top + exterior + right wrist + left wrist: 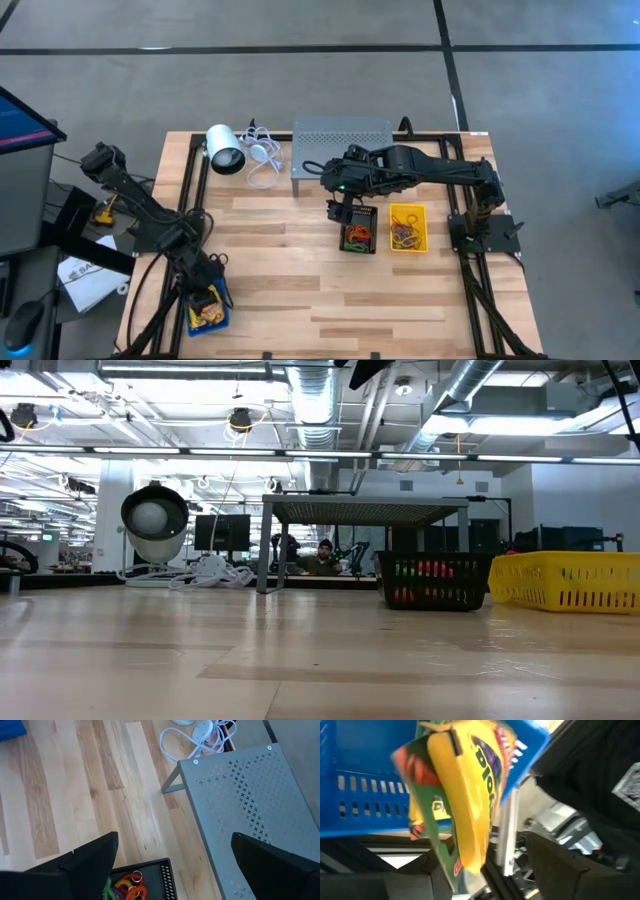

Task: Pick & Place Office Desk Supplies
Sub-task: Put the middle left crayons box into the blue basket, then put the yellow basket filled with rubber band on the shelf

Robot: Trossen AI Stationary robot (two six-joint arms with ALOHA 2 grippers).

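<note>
At the table's near left corner, my left gripper (208, 290) hangs over the blue bin (224, 300). In the left wrist view its fingers stand apart, and a yellow crayon box (465, 795) shows tilted and blurred between them, in front of the blue bin's slotted wall (365, 780). My right gripper (340, 212) hovers open above the black bin (375, 230), touching nothing. That bin holds red, orange and purple rubber-band loops (127, 887). To its right stands the yellow bin (423, 228), which also holds loops (405, 232). My left gripper's fingers stand on either side of the crayon box's lower end (470, 860). Blur keeps me from telling whether either finger touches it. The box is tilted, with its upper part over the blue bin.
The grey perforated stand (340, 140) is at the far middle, just behind my right arm. The white cylinder (225, 150) and its coiled cable (262, 160) lie to the stand's left. Bare wood (280, 260) stretches between the two arms. A person sits beyond the table (323, 556).
</note>
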